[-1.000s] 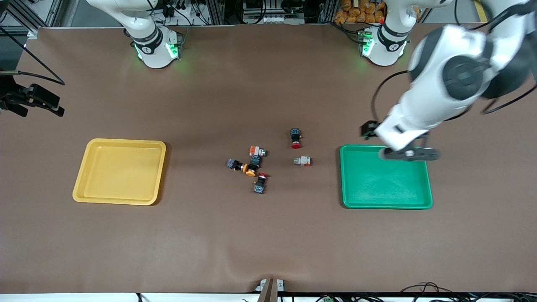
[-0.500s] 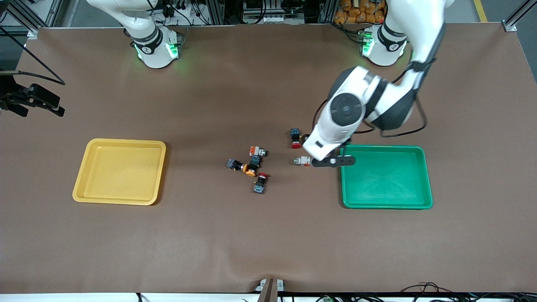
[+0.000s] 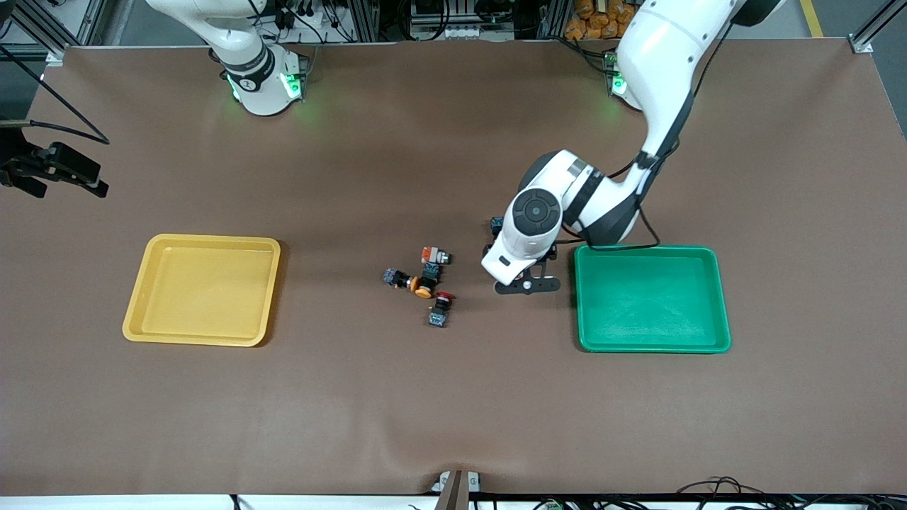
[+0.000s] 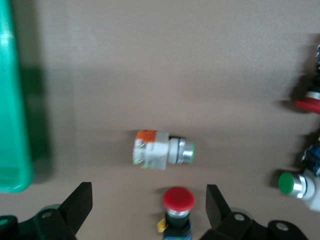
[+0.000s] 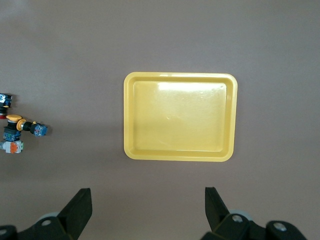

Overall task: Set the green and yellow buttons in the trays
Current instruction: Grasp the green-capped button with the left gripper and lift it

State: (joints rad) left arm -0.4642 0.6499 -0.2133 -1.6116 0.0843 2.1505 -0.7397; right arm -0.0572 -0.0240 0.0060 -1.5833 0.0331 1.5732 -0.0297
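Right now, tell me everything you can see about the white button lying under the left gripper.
The white button is a small push-button switch lying on its side on the brown table. It has a boxy white plastic body, an orange piece at one end and a shiny metal collar with a green cap at the other. It sits between the green tray and the cluster of other switches, beside a red-capped switch. Nothing touches it; the open left gripper hangs over it.
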